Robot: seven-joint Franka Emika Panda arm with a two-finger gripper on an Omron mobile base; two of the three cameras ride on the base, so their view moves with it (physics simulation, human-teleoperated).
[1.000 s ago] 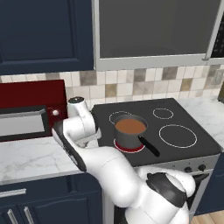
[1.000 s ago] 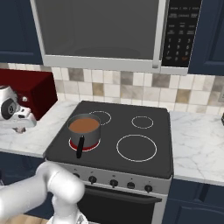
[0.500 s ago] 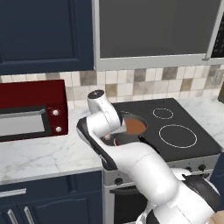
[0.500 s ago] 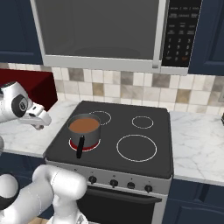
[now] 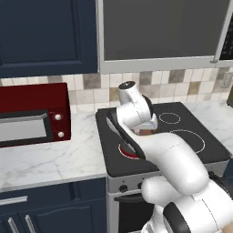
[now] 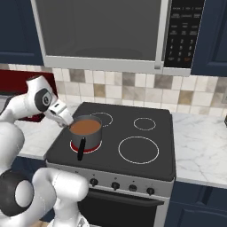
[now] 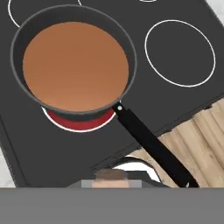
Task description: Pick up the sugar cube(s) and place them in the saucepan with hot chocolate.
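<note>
End effector [image 6: 68,121] closed on sugar cube [image 7: 111,175], above saucepan [image 7: 74,65].

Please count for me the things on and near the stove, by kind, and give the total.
Saucepan: 1
Sugar cube, held in the jaws: 1
Burner rings: 4
Stove knobs: 6
Red microwave on the counter: 1
Total: 13

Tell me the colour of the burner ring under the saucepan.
Glowing red. The burner ring shows beneath the saucepan, clearest in the hand view.
</note>
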